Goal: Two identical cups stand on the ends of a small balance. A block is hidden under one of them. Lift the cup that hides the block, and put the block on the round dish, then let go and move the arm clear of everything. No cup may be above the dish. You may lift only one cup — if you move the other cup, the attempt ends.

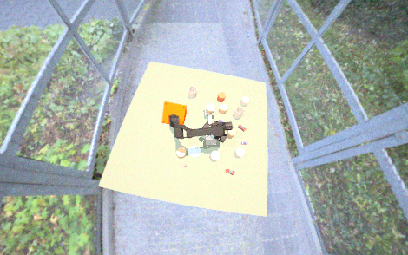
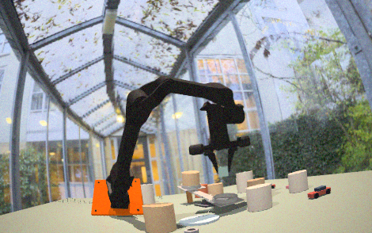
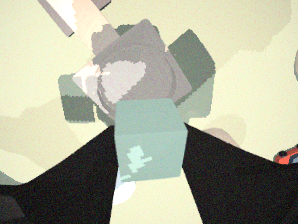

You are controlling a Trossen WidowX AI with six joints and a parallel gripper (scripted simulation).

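Over table [image 1: 147, 165] [image 2: 288, 214] [image 3: 30, 100], top view: remaining cup [image 1: 210, 108] [image 2: 190, 179] stands on balance [image 1: 210, 141] [image 2: 228, 199] [image 3: 162, 82]; dish [image 1: 194, 151] [image 2: 199, 219] [image 3: 124, 193] has no cup above. Exterior: my end effector [image 1: 223, 138] [image 2: 223, 170] [image 3: 147, 131] grips green block [image 2: 223, 171] [image 3: 150, 140], raised above balance's bare end. Wrist: block clamped between fingers. I judge uncovering, pickup done; placing, release, withdrawal left.

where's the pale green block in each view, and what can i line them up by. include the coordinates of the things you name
Top: not to be made out; the black jointed arm [image 1: 203, 131] [image 2: 131, 127] probably covers it.
Exterior: right of centre, below mid-height, the pale green block [image 2: 224, 171] [image 3: 150, 140] hangs in the air.
Wrist: centre, slightly below the middle, large and close.
Shared landmark: the balance's grey square end plate [image 1: 210, 141] [image 2: 229, 203] [image 3: 175, 82], just above the block in the wrist view.
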